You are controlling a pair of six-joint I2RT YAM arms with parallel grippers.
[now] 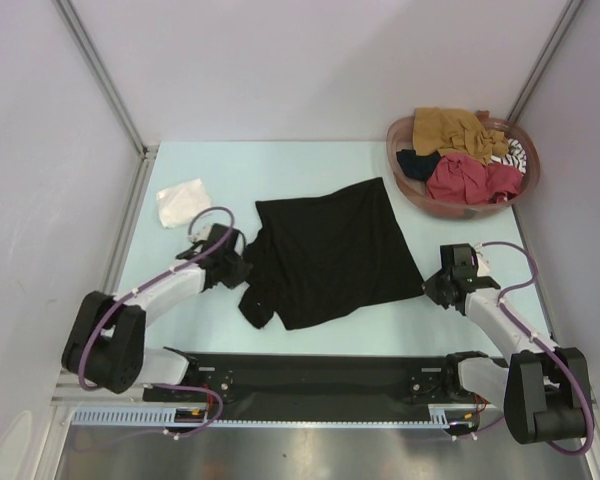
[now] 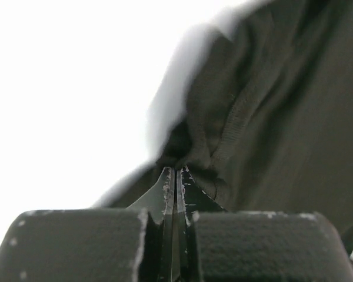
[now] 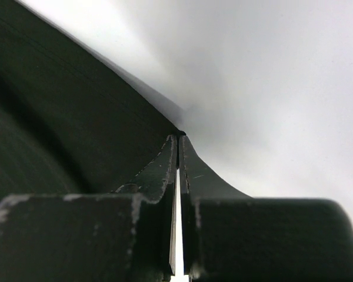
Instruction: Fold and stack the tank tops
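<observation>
1. The black tank top point(image 1: 330, 250) is lying spread on the table point(image 1: 310, 160).
2. The left gripper point(image 2: 175, 171) is pinching its bunched left edge.
3. The right gripper point(image 3: 179, 136), fingers pressed together, is seemingly pinching the right corner.

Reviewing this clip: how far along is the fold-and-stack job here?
Done: one white tank top lies folded small at the far left of the table. In hand: the black tank top is spread flat, unfolded, with the left gripper and right gripper each shut on an opposite edge. Left: the mustard top, red top and striped top sit heaped in the basket; no stack yet.
</observation>
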